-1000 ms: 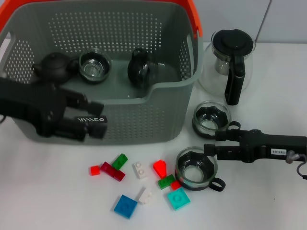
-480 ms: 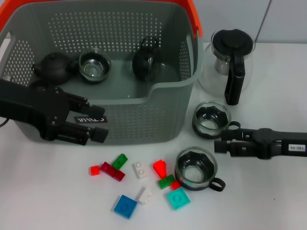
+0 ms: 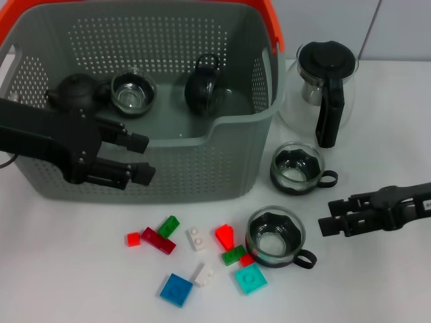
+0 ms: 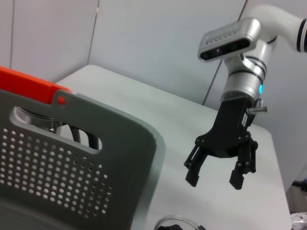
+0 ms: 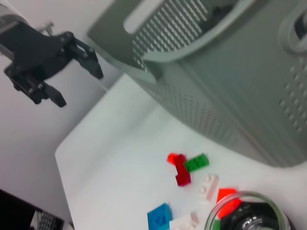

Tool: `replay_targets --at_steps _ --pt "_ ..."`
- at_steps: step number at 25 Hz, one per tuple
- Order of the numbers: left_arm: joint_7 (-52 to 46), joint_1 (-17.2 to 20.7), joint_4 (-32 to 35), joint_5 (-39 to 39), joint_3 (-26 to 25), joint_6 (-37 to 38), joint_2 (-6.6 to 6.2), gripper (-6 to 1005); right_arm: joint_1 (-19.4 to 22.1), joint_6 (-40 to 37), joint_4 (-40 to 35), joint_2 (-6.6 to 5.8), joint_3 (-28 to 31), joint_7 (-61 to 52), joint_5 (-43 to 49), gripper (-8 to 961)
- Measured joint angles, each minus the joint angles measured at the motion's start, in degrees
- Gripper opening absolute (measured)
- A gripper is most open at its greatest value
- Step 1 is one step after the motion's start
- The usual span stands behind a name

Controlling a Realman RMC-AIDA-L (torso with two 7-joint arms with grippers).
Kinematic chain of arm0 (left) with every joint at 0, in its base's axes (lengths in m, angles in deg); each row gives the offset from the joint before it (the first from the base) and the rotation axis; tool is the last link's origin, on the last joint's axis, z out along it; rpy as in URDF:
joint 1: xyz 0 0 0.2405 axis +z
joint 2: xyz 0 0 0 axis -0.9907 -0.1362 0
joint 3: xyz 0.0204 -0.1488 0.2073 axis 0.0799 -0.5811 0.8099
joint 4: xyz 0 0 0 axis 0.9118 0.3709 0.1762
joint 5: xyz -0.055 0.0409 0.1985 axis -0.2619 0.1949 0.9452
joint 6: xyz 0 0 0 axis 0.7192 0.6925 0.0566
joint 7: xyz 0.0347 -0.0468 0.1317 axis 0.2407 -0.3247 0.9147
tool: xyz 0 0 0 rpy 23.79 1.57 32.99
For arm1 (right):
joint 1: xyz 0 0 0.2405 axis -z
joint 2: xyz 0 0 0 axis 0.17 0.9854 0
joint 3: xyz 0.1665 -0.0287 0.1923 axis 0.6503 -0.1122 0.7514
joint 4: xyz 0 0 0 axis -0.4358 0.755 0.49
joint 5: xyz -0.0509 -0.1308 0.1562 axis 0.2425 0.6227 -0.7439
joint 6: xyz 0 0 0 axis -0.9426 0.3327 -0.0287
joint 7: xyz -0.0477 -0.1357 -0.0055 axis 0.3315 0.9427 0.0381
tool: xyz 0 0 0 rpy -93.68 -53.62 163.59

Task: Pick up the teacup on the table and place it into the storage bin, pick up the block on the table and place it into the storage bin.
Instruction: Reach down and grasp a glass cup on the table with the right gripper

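Two glass teacups with black inserts stand on the table right of the storage bin: one close to the bin, one nearer the front. Several coloured blocks lie in front of the bin. Inside the bin are a black teapot, a glass cup and a dark cup on its side. My left gripper is open in the air before the bin's front wall. My right gripper is open and empty, right of the near teacup. It also shows in the left wrist view as the right gripper.
A glass pot with a black lid stands right of the bin, behind the teacups. The right wrist view shows the bin wall, red, green and blue blocks, and my left gripper farther off.
My right gripper has drawn back to the right, away from the two teacups. The left gripper edged right along the bin front. The dark cup in the bin rolled slightly right.
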Motion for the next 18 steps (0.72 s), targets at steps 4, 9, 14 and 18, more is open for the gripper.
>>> replay_targets --at_steps 4,9,14,18 --pt "1.03 0.00 -0.29 -0.14 0.09 -1.00 0.11 626 -3.15 -3.46 -4.61 -0.02 -0.07 -7.42 5.14 912" --pt "1.92 0.00 -0.32 -0.39 0.09 -1.66 0.30 626 -8.37 -6.51 -9.85 -0.39 -0.09 -16.32 13.84 912" --pt "2.33 0.19 -0.38 -0.43 0.04 -3.02 0.50 626 -14.04 -8.68 -11.33 -1.02 -0.10 -22.83 20.78 911" --pt "2.56 0.01 -0.41 -0.49 0.03 -3.91 0.72 626 -18.43 -8.41 -11.44 0.06 -0.78 -24.53 28.70 911"
